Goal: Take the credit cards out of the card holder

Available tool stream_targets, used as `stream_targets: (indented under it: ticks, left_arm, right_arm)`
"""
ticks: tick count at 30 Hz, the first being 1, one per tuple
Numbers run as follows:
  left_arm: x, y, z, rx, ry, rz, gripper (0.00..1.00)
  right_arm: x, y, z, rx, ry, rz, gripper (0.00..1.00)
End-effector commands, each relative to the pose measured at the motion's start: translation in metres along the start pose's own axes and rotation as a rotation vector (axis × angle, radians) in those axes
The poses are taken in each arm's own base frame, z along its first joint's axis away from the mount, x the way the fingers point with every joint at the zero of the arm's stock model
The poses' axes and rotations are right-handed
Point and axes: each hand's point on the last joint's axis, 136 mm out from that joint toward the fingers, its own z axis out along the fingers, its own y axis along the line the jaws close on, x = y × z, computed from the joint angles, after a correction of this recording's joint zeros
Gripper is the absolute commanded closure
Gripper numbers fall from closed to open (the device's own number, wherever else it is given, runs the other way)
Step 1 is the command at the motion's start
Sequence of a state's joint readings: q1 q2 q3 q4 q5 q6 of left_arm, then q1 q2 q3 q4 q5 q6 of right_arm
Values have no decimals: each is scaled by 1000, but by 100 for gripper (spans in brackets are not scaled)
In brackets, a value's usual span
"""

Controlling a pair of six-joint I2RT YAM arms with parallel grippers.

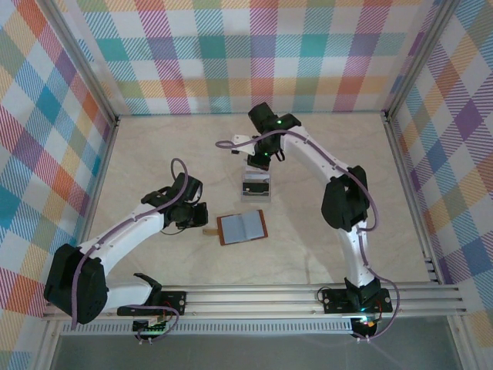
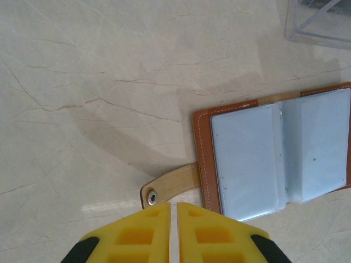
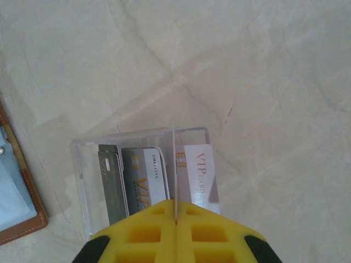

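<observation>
Pale marbled table (image 1: 154, 154), fenced in by checked cloth walls. Left arm (image 1: 115, 239) reaching in low from the near-left. Right arm (image 1: 343, 193) folded over toward the middle of the far side.

Clear square tray (image 3: 82, 164) set just beyond the card holder (image 1: 241, 227), near enough to keep each carry short. Card holder lying flat and spread open, grey-blue lining up, brown leather border showing all round. From the left wrist view the pockets look empty, though cannot rule out something tucked deep.

Right gripper (image 3: 175, 211) poised directly over the tray. Yellow fingers pressed together on a pale card (image 3: 174, 170), seen edge-on as a thin sliver running out from between them. Held upright like that, most likely, so as to slot in among those already inside. Credit cards (image 3: 143, 181) standing side by side in the tray: a dark one at the left, then two whitish ones marked VIP.

Left gripper (image 2: 173, 211) held some way above the tabletop, fingers closed to a hairline slit, gripping nothing that can be seen. Tips well above the tan snap tab (image 2: 173, 183), probably ready to steady the wallet against sliding. Small metal snap (image 2: 152, 197) below the fingertips.

By the look of it, close to finished: last card to be let go.
</observation>
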State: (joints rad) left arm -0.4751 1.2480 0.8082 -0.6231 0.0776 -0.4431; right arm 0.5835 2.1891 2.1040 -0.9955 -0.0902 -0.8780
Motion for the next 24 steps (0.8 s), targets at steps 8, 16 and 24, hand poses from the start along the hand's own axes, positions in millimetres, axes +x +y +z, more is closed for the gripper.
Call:
stream_targets:
  ticks: [8, 16, 24]
  left_arm:
    - [0, 0, 5, 10, 24, 8, 88]
    - [2, 2, 6, 0, 29, 6, 88]
    - [1, 5, 5, -15, 23, 3, 88]
  right_arm:
    - [21, 0, 21, -50, 95, -61, 100]
    - [25, 4, 31, -80, 107, -83, 94]
    - [20, -32, 30, 91, 114, -76, 75]
